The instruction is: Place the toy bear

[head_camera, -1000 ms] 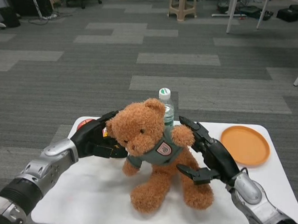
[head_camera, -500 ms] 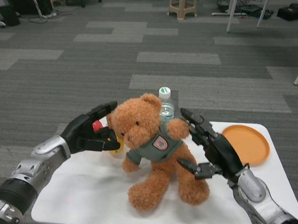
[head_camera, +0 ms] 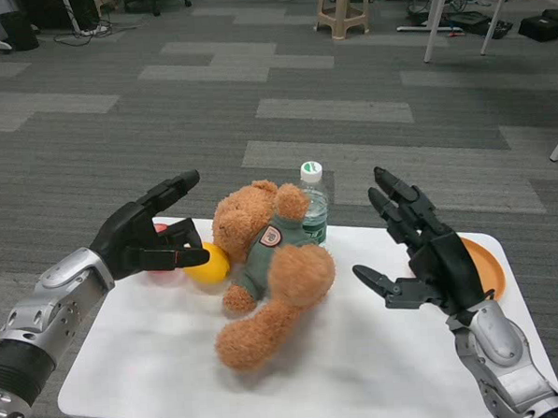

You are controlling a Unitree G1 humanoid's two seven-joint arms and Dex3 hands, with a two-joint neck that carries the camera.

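In the head view, the fluffy brown toy bear in a grey-green vest lies tipped over at the centre of the frame on the white rectangular table, a small shield-shaped badge on its vest too small to read. The black left hand at centre-left and the black right hand at centre-right both hover with fingers spread, holding nothing and apart from the bear. A yellow ball touches the bear's head, a clear plastic water bottle with a white cap stands just behind the bear, its label unreadable, and a flat orange plastic plate shows behind the right hand.
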